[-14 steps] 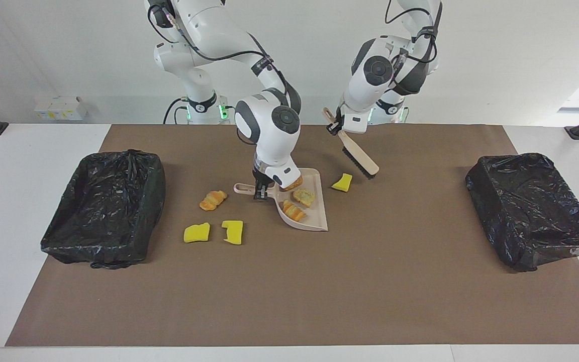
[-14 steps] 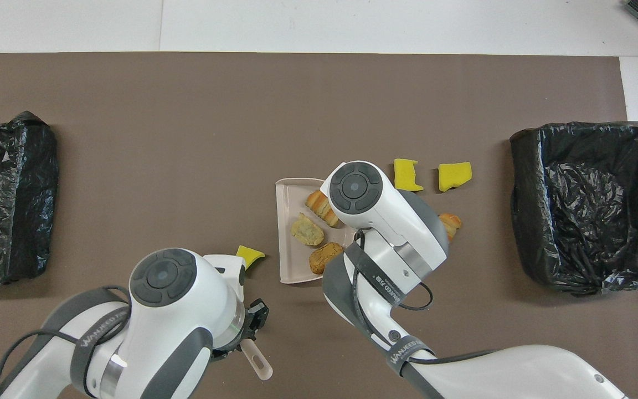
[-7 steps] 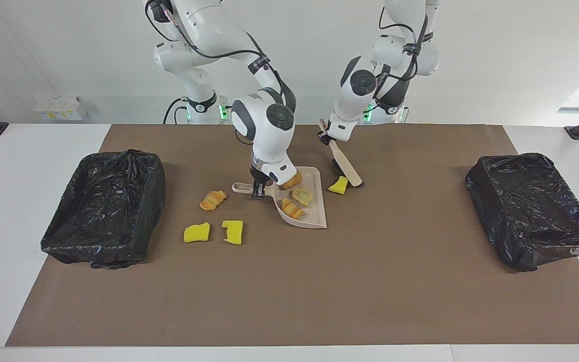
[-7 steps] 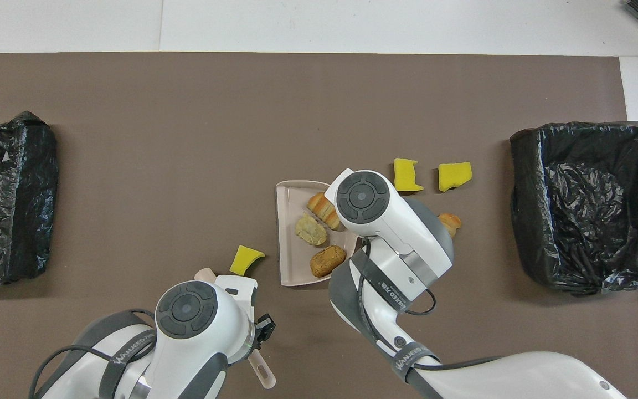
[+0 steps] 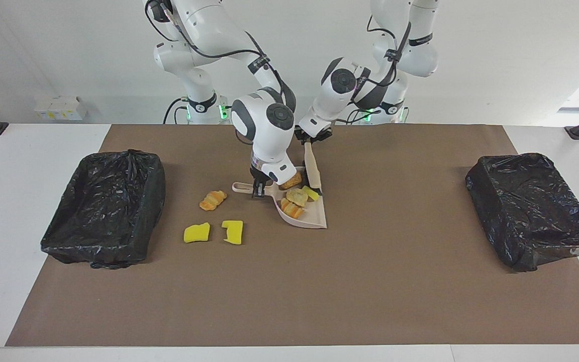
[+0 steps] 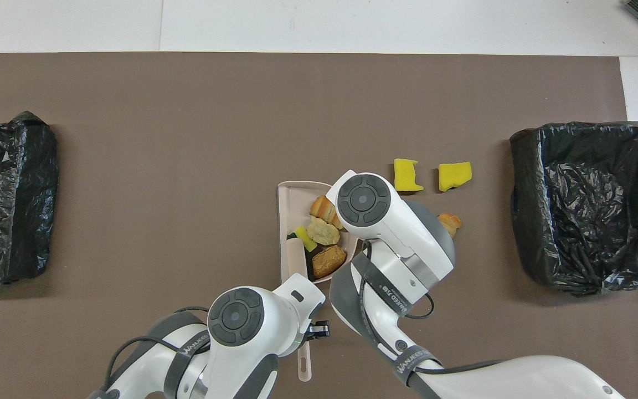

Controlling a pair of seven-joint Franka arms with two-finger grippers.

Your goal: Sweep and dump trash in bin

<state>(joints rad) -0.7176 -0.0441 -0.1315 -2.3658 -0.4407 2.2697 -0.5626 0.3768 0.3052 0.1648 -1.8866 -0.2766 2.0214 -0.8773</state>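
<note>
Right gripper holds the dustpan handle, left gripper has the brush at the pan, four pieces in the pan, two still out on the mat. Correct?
Not quite: three pieces are still out on the mat, not two. The facing view shows a pastry and two yellow sponge chunks toward the right arm's end. The rest stands: right gripper on the dustpan handle, left gripper with the brush at the pan, four pieces inside.

Both arms reach low mid-table; left pincer (image 5: 309, 139) shut, right pincer (image 5: 258, 191) shut.
</note>
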